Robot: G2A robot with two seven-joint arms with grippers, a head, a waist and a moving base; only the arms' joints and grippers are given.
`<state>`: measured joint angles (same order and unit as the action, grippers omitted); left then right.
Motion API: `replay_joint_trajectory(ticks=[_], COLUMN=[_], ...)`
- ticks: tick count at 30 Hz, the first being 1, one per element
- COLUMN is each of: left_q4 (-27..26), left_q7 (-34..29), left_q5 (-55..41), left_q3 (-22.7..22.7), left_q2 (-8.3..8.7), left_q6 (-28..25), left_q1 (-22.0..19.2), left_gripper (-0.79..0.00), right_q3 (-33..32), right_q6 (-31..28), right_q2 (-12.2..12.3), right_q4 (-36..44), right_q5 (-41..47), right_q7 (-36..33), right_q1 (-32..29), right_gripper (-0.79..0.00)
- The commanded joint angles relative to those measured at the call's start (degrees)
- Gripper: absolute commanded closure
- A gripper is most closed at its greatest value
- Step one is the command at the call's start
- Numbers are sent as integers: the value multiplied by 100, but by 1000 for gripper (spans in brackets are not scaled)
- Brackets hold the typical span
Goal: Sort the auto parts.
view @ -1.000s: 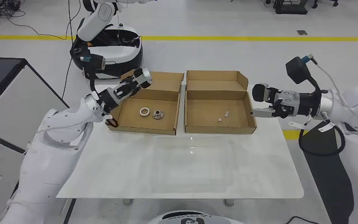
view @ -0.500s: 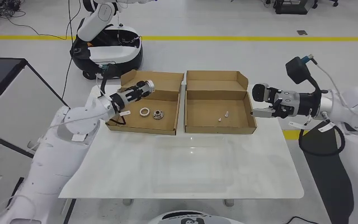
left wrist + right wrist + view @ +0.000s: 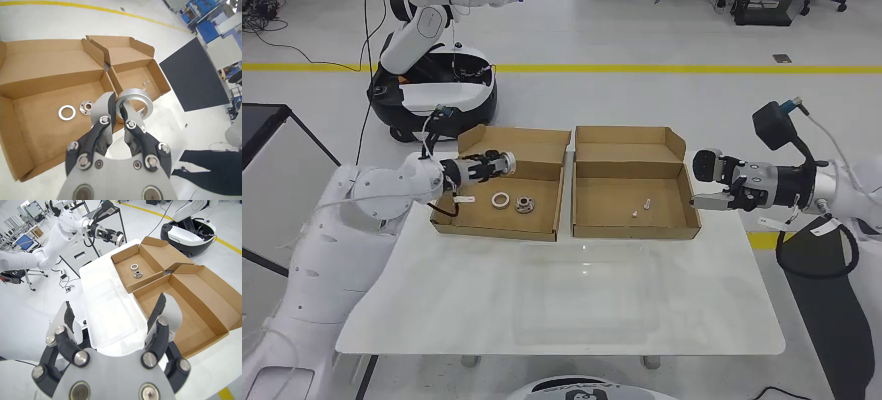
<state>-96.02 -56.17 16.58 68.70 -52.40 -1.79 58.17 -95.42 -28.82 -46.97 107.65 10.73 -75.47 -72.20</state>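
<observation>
Sorting appears nearly done: from above, washer and flange are lying in the left box, screws in the right box. Left wrist: the left gripper is clamping a metal ring above that left box. Right wrist: the right gripper is gaping, empty.

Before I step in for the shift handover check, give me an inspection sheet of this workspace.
Surface: white table.
Job's things: flat ring and flanged hub in left box; small screws in right box; thick ring in left gripper.
Clutter: clear tray before the boxes.
Grippers: left gripper shut on thick ring, near left box; right gripper open, off table's right edge.
Cables: black cable on floor behind.
Surroundings: another robot's base, yellow floor line.
</observation>
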Motion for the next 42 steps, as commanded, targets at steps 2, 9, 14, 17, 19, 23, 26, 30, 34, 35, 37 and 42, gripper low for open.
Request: replay_joint_trajectory(ticks=[2, 9, 14, 17, 19, 23, 26, 30, 34, 35, 37, 42], left_q4=[60, 392, 779, 1029, 1210, 1599, 1854, 2105, 2410, 2523, 2657, 3046], left_q7=[-473, -958, -1191, -1385, -1511, -1745, -1859, -2008, -2190, -2260, -2307, -2356], left_q5=[165, 425, 754, 1041, 1102, 1297, 1504, 1647, 1774, 1821, 1883, 2009], left_q3=[-91, -434, -791, -1019, -1138, -1366, -1545, -1777, -2042, -2133, -2232, -2543], left_q2=[3, -49, -114, -147, -172, -215, -252, -318, -401, -430, -468, -605], left_q6=[-163, -332, -548, -722, -794, -928, -1032, -1111, -1175, -1204, -1228, -1330], left_q1=[-264, -779, -1169, -1359, -1465, -1639, -1767, -1935, -2097, -2153, -2232, -2446], left_gripper=[0, 0, 0, 0, 0, 0, 0, 0, 0, 0, 0, 0], right_q3=[0, 0, 0, 0, 0, 0, 0, 0, 0, 0, 0, 0], right_q6=[0, 0, 0, 0, 0, 0, 0, 0, 0, 0, 0, 0], right_q2=[0, 0, 0, 0, 0, 0, 0, 0, 0, 0, 0, 0], right_q4=[0, 0, 0, 0, 0, 0, 0, 0, 0, 0, 0, 0], right_q5=[0, 0, 0, 0, 0, 0, 0, 0, 0, 0, 0, 0], right_q7=[0, 0, 0, 0, 0, 0, 0, 0, 0, 0, 0, 0], right_q1=[0, 0, 0, 0, 0, 0, 0, 0, 0, 0, 0, 0], right_gripper=[-785, -785, -785, -785, -785, -785, -785, -785, -785, -785, -785, -785])
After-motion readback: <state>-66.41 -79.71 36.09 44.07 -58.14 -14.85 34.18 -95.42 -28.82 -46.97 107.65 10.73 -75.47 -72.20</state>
